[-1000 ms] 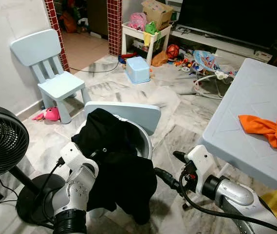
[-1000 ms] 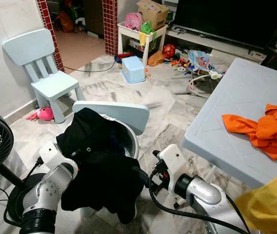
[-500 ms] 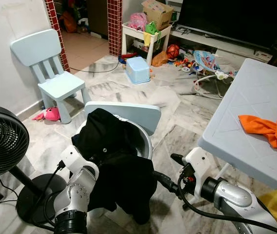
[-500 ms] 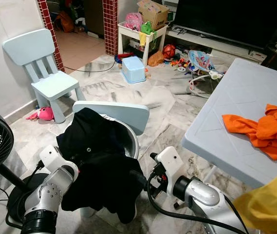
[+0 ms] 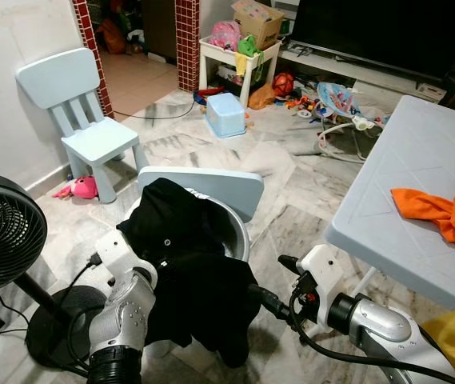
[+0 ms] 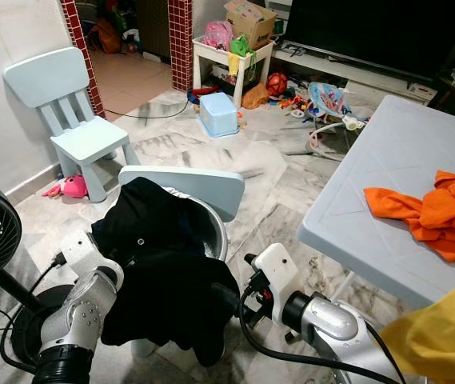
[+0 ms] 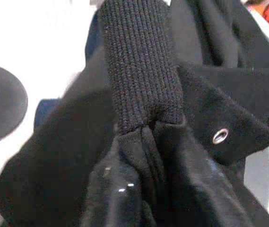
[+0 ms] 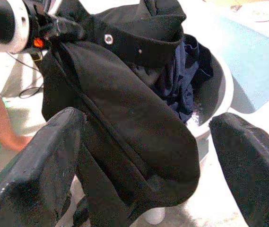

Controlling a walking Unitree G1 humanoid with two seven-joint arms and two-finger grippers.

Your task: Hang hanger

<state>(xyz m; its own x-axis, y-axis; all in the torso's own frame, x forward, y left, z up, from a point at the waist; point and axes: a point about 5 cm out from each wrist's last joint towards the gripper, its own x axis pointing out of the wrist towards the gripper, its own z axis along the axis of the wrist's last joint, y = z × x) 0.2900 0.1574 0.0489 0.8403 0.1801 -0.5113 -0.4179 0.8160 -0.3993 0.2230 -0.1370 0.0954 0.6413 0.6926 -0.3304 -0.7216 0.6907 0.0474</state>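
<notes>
My left gripper [image 5: 157, 260] is clamped on the limp black snap-button jacket [image 5: 187, 280], draped over the grey round tub [image 5: 235, 232]. My right gripper [image 8: 146, 156], fingers spread, faces its hem at three o'clock. Soft and floppy, it's best pinched at the ribbed collar [image 7: 141, 66].

No text, label, brand, number or sign could be read anywhere in these views; the print on the cardboard box [image 5: 257, 19] was too small to tell.
</notes>
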